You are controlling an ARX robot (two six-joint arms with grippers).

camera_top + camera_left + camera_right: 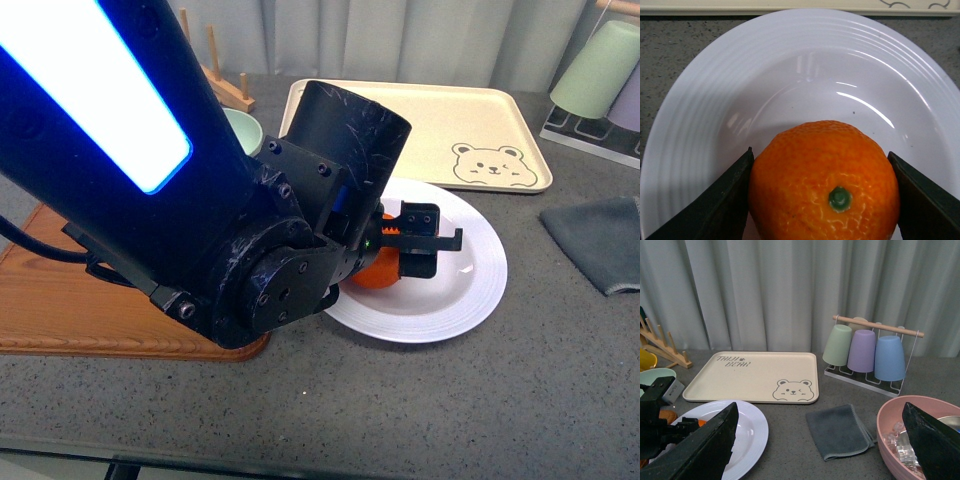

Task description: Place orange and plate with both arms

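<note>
The pale lavender-white plate [470,275] lies on the grey counter in front of the bear tray. My left gripper [420,240] is opening around the orange [378,272] over the plate's left part. In the left wrist view the orange [825,180] sits between both black fingers [720,210], stem dimple facing the camera, with the plate [805,65] under it. Whether the orange touches the plate I cannot tell. My right gripper [820,450] is open and empty, off to the right above the counter; the plate [747,432] shows at its left.
The beige bear tray [440,125] lies behind the plate. A mint-green bowl [245,128] and a wooden board [60,300] are at the left. A grey cloth [600,240] lies at the right, cups on a rack [865,352] behind it, a pink bowl [890,435] near the right gripper.
</note>
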